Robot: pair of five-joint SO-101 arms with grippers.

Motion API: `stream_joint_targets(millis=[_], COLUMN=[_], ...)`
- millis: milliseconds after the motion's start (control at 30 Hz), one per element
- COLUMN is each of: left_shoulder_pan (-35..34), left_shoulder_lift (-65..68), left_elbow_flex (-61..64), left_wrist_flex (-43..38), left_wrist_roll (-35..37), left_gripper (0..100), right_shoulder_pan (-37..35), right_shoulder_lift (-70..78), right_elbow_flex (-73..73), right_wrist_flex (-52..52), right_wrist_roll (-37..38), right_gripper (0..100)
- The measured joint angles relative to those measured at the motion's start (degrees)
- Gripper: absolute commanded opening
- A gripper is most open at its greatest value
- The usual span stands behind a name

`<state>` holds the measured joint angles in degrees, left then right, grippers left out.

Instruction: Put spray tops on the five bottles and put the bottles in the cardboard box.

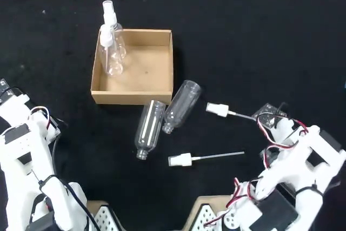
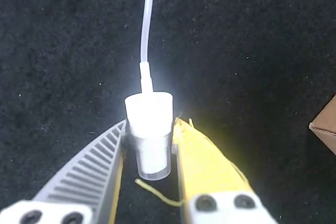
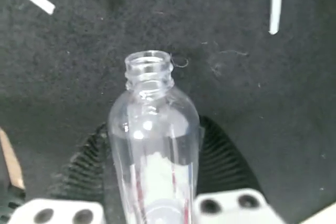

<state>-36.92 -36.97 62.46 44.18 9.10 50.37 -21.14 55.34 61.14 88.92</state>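
Clear bottle [image 3: 152,108] up in the right gripper [image 3: 155,129], open neck [image 3: 149,69] pointing away and no top on it. Its base runs off the frame edge, so how deep it sits in the jaws is hard to say. The ribbed fingers [image 3: 89,150] press in on both flanks, a firm clasp.

Over on the left, a spray top [image 2: 149,111] is pinched in the left gripper [image 2: 150,129], grey and yellow fingers tight on its sides. Its dip tube [image 2: 147,19] runs straight out and off the frame, end unseen. Only a corner of the cardboard box [image 2: 325,124] shows at the edge.

From above, the box [image 1: 124,97] carries two capped bottles [image 1: 116,36] [image 1: 111,55] in its far-left corner. Just beside its near-right corner lie two uncapped bottles [image 1: 149,128] [image 1: 181,105], side by side, the right one touching the corner. Two loose spray tops [image 1: 218,110] [image 1: 181,159] lie on the black table [image 1: 259,41] to the right of the loose bottles. The nearer one lies between those bottles and the arms.
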Motion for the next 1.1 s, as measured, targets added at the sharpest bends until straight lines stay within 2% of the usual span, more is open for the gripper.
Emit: stream_joint_targets(millis=[100, 200, 333, 533, 633, 733, 967, 1100], left_shoulder_pan=[0.00, 0.00, 0.00, 0.00, 0.00, 0.00, 0.00, 0.00], left_shoulder_lift=[0.00, 0.00, 0.00, 0.00, 0.00, 0.00, 0.00, 0.18], left_elbow_flex=[0.00, 0.00, 0.00, 0.00, 0.00, 0.00, 0.00, -0.09], left_wrist_flex=[0.00, 0.00, 0.00, 0.00, 0.00, 0.00, 0.00, 0.09], left_wrist_roll=[0.00, 0.00, 0.00, 0.00, 0.00, 0.00, -0.44, -6.51], left_gripper=[5, 5, 5, 5, 5, 5, 5, 6], right_shoulder_pan=[0.00, -3.78, -14.07, -35.08, -44.75, -50.99, -53.10, -53.54], right_shoulder_lift=[-3.60, -9.23, -16.53, -21.63, -21.71, -21.80, -25.41, -27.08], right_elbow_flex=[-4.84, -13.63, -24.18, -31.30, -30.86, -26.02, -2.29, 9.05], right_wrist_flex=[4.66, 12.92, 17.85, 17.67, 12.48, 3.78, -24.79, -35.60], right_wrist_roll=[-5.01, -15.03, -35.43, -69.01, -79.65, -84.92, -93.45, -95.30], right_gripper=[1.0, 1.0, 1.1, 1.1, 1.0, 1.0, 1.1, 1.1])
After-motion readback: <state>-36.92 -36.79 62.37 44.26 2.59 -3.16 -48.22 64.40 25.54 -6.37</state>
